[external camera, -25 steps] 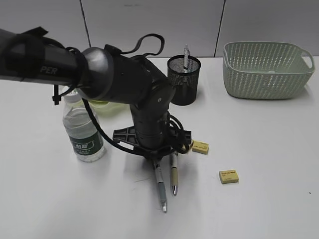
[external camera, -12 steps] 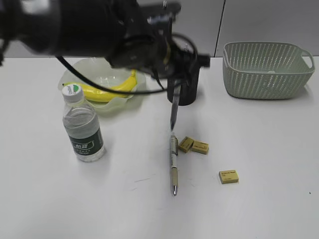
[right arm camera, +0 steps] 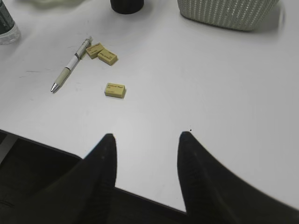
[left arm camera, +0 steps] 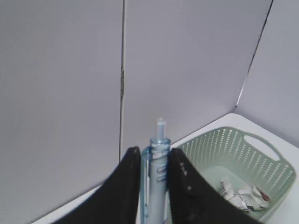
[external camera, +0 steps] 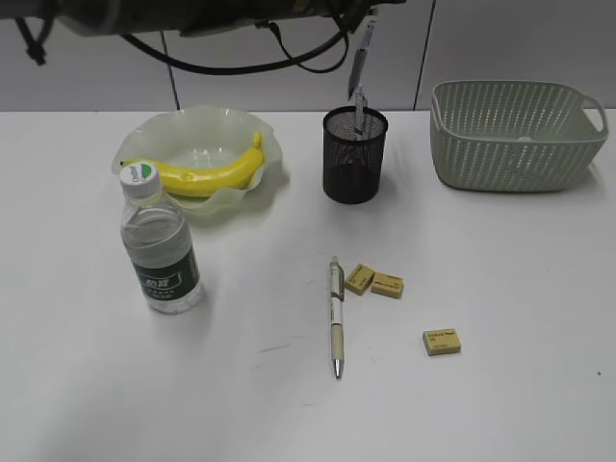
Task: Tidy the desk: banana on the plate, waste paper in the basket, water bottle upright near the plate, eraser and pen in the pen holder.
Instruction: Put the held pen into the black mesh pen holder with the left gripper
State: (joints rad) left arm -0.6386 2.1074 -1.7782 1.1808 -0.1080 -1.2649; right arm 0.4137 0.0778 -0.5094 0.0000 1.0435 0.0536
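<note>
The left claw [left arm camera: 154, 186] pinches a clear blue pen [left arm camera: 156, 177] upright between its fingers. Below it stands the pen holder [external camera: 354, 154], beyond it the basket [left arm camera: 233, 172] with waste paper [left arm camera: 240, 193]. The right claw [right arm camera: 145, 140] is spread and empty; ahead on the surface [right arm camera: 210, 79] lie three erasers [right arm camera: 115, 90] and a second pen [right arm camera: 71, 64].

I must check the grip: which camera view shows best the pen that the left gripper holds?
Left wrist view: the pen sits clamped between the left gripper fingers. Exterior view shows it above the pen holder, gripper hidden. Right wrist view misses it.
</note>
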